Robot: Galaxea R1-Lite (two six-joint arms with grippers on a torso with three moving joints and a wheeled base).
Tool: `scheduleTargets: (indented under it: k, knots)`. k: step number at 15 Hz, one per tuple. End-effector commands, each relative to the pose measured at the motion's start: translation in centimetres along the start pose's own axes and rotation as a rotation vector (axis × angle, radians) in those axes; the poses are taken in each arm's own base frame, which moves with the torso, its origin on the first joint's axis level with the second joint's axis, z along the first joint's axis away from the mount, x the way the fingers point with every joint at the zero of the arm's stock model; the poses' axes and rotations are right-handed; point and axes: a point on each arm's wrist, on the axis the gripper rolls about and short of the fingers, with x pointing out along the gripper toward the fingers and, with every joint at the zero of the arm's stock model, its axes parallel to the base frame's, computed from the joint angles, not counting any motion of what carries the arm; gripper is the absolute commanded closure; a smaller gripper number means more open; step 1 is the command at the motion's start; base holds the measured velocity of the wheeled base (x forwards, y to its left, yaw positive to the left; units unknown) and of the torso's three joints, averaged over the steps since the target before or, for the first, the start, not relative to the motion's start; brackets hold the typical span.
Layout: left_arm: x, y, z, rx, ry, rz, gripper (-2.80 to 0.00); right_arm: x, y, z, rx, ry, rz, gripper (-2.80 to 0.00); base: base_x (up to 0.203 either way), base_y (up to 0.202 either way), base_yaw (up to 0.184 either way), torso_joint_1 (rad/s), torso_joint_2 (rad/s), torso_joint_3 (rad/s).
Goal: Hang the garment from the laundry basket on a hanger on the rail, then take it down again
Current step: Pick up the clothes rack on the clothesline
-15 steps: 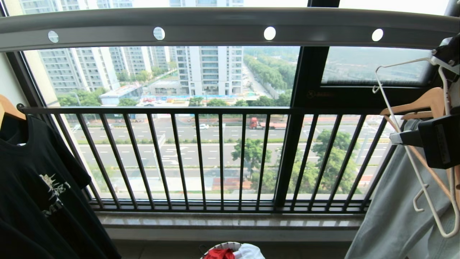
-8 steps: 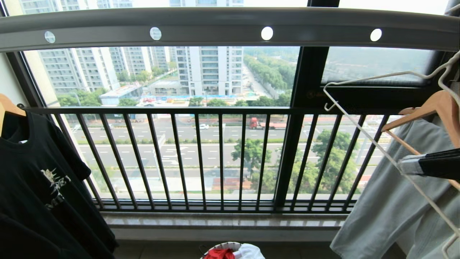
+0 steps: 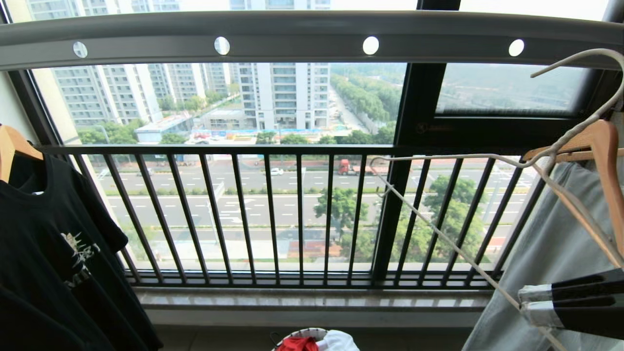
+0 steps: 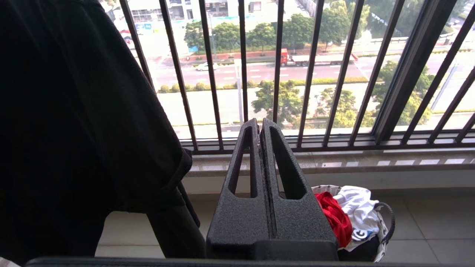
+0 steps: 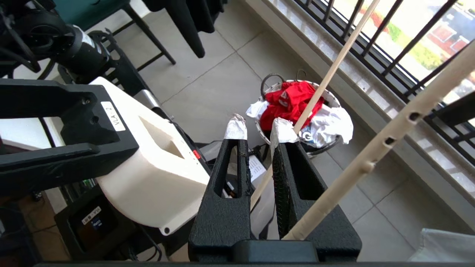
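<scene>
At the right edge of the head view, the right tool (image 3: pixel 529 302) holds the thin white wire hanger (image 3: pixel 438 234); its tape-wrapped fingers (image 5: pixel 235 128) are closed on the lower wire, which passes between them. The hanger is off the grey rail (image 3: pixel 292 36) and tilted, with its hook (image 3: pixel 585 56) up near the rail's right end and one notched end reaching toward the window railing (image 3: pixel 273 214). Just behind it a wooden hanger (image 3: pixel 602 146) carries a pale grey garment (image 3: pixel 546 263).

The red T-shirt (image 5: pixel 287 102) lies crumpled in the round laundry basket (image 5: pixel 315 146) on the tiled floor (image 5: pixel 219 81), beside a white cloth (image 5: pixel 330 124), below the window sill. Only its top shows at the bottom of the head view.

The left tool (image 4: pixel 259 124) is low and apart from all this, with its fingers pressed together and nothing between them. Next to it hangs a black printed T-shirt (image 3: pixel 53 253).
</scene>
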Motion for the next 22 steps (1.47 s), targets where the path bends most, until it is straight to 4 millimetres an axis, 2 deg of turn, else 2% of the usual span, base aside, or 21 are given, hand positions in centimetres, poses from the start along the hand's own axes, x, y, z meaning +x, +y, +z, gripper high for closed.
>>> scheduleTargets:
  k: [1, 4, 6, 10, 22]
  knots:
    - [0.0, 0.0, 0.0, 0.000, 0.001, 0.001, 0.00, 0.5, 0.0, -0.2, -0.053, -0.024, 0.077, 0.00, 0.000, 0.000, 0.000, 0.000, 0.00, 0.000]
    - [0.0, 0.0, 0.0, 0.000, 0.001, 0.001, 0.00, 1.5, -0.2, -1.2, -0.119, 0.011, 0.131, 0.00, 0.000, 0.000, 0.000, 0.000, 0.00, 0.000]
    - [0.0, 0.0, 0.0, 0.000, 0.001, 0.001, 0.00, 2.4, -0.5, -1.0, -0.171, -0.012, 0.147, 0.00, 0.000, 0.000, 0.000, 0.000, 0.00, 0.000]
    - [0.0, 0.0, 0.0, 0.000, 0.001, 0.001, 0.00, 4.2, -1.2, -1.1, -0.168, -0.001, 0.160, 0.00, 0.000, 0.000, 0.000, 0.000, 0.00, 0.000]
    - [0.0, 0.0, 0.0, 0.000, 0.001, 0.001, 0.00, 3.8, -1.4, -1.3, -0.172, -0.031, 0.138, 0.00, 0.000, 0.000, 0.000, -0.017, 0.04, 0.022]
